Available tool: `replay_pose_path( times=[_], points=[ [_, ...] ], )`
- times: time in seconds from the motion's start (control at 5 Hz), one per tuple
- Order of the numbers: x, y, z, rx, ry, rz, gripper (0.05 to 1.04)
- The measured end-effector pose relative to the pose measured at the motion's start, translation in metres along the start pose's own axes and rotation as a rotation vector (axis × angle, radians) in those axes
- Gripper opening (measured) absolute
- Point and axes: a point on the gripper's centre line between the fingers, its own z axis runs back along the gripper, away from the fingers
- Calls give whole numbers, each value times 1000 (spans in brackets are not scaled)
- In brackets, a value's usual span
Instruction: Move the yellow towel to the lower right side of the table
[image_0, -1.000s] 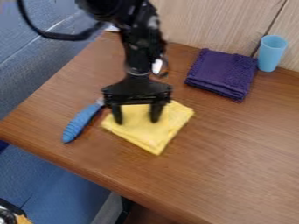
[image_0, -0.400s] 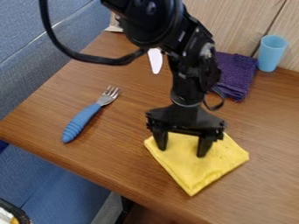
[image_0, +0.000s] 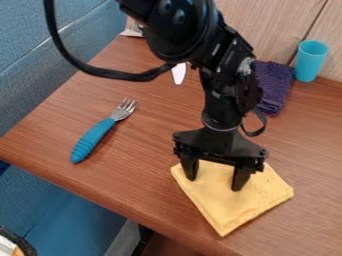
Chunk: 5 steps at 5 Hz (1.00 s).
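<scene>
And there lay the yellow towel (image_0: 234, 207) near the desk's (image_0: 133, 175) lower edge, the fingers (image_0: 241, 177) spread apart and down on it, apparently mid-slide, the next move calling for steady pressure towards the lower right side, then a clean lift!

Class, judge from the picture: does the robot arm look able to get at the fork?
Probably yes. The fork lies uncovered, with nothing standing between it and the gripper. The gripper, its fingers apart, is down at the yellow towel, so it would likely lift first.
</scene>
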Motion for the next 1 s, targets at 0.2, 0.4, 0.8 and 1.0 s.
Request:
replay_pose_path(
  times=[0.2, 0.4, 0.8, 1.0],
  points=[
    [-3, -1, 10, -8, 1, 5, 999],
    [7, -1, 39, -65, -59, 29, 999],
    [40, 14, 116, -195, -250, 135, 999],
    [40, 13, 118, -199, -253, 124, 999]
  ],
)
